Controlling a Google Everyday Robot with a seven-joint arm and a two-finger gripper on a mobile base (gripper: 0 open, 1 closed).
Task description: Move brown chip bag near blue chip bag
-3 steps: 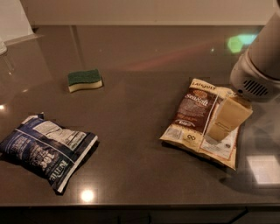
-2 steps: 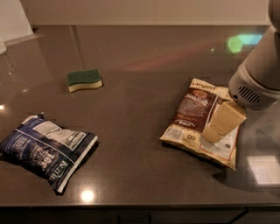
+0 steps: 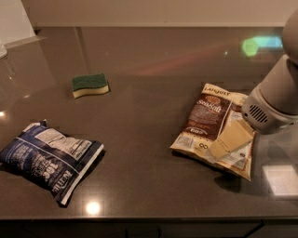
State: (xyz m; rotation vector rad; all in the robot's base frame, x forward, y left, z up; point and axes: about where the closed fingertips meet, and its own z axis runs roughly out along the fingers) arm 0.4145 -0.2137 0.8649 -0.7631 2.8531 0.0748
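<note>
The brown chip bag point(image 3: 205, 120) lies flat on the dark countertop at the right, dark brown panel up, with cream-yellow edges. My gripper point(image 3: 227, 143) hangs from the grey arm point(image 3: 274, 100) at the right edge and sits low over the bag's right half, covering part of it. I cannot tell if it touches the bag. The blue chip bag point(image 3: 49, 160) lies puffy at the front left, label side up, far from the gripper and the brown bag.
A green-and-yellow sponge point(image 3: 90, 85) lies at the back left. The countertop's front edge point(image 3: 149, 217) runs just below both bags. A pale wall point(image 3: 153, 11) lines the back, and a white object point(image 3: 14, 21) stands at the back left corner.
The gripper has come down and slightly left over the brown bag's right half. Both bags and the sponge have not moved.
</note>
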